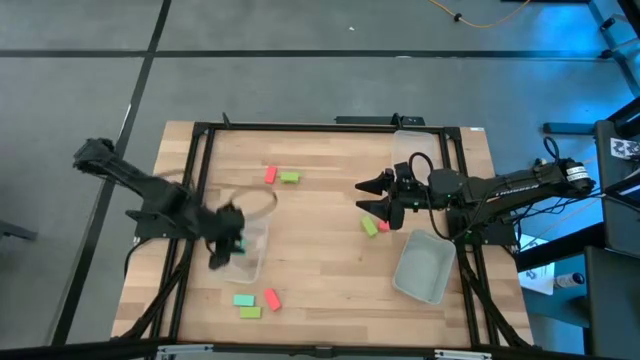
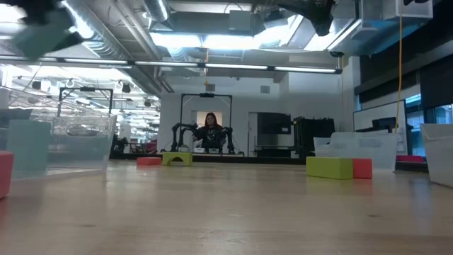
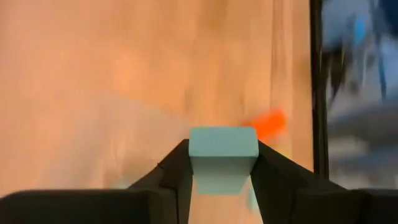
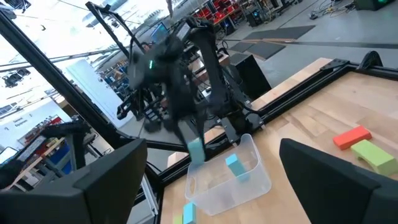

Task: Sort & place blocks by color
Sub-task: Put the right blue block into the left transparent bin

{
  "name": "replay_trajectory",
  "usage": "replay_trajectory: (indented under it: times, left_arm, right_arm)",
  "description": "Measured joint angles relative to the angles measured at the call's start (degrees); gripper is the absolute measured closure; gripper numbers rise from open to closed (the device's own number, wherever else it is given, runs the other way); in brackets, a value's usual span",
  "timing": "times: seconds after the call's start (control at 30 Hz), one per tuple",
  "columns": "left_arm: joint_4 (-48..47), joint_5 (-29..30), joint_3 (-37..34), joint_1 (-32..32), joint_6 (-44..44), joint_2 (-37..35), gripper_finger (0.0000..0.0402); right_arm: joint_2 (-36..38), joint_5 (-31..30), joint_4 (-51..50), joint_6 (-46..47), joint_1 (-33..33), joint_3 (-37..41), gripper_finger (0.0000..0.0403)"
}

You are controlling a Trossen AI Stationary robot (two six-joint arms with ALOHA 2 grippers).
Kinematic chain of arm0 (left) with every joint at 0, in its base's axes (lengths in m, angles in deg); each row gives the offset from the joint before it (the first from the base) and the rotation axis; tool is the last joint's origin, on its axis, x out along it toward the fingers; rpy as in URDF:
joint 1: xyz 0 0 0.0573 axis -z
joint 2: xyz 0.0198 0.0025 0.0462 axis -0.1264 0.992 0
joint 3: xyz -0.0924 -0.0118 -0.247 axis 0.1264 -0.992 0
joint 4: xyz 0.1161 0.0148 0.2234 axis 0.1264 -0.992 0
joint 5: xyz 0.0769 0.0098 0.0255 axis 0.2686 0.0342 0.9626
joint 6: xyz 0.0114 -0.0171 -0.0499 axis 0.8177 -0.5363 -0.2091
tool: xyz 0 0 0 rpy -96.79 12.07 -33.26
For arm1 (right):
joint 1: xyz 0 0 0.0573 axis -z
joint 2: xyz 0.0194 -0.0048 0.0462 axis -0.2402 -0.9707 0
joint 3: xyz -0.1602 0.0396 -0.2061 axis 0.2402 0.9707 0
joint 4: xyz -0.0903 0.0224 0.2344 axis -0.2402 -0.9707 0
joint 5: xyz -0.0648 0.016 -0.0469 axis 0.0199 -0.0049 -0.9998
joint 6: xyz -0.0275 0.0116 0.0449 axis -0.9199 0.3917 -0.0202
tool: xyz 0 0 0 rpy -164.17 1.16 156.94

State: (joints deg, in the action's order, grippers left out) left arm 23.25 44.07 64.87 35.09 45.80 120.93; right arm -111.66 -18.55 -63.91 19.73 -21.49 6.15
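One camera is looking straight down on the whole surface (image 1: 330, 250). Another is sitting level with it, facing the room behind. Each wrist camera is peering past its own fingers, the left close above the wood; the right is sharing the clear tub (image 4: 227, 180) with the overhead view.

No text, label, brand, number or sign can be read on anything in any of the four views.

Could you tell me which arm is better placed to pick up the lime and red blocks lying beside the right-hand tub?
The right. Its open tool hangs well above the lime block, while the left tool is shut on a teal block over the far tub.
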Motion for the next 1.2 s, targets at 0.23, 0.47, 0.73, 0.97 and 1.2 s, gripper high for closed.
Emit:
replay_trajectory:
  times: [0.23, 0.47, 0.73, 0.97, 1.2]
  left_arm:
    - [-0.5, -1.0, -1.4, 8.5, -5.3, 15.2, 0.0282]
    - [-0.9, 4.9, -1.4, 8.5, -2.8, 23.4, 0.0282]
    - [-1.1, 4.9, -1.4, 7.7, 3.6, 26.9, 0.0282]
    - [-1.1, 3.7, -1.4, 7.7, 4.1, 26.9, 0.0255]
    - [-1.2, 2.7, -1.4, 7.7, 3.9, 26.3, 0.0217]
  right_arm:
    - [0.0, 0.0, -0.6, 0.0, 0.0, 0.0, 0.0034]
    - [0.0, 0.0, -0.6, -0.1, 0.0, 0.0, 0.0034]
    - [0.0, 0.0, -1.0, -0.2, 0.0, 0.0, 0.0034]
    - [0.0, 0.0, -1.1, -0.2, 0.0, 0.0, 0.0034]
    - [0.0, 0.4, -1.2, -0.1, 0.0, 0.0, 0.0034]
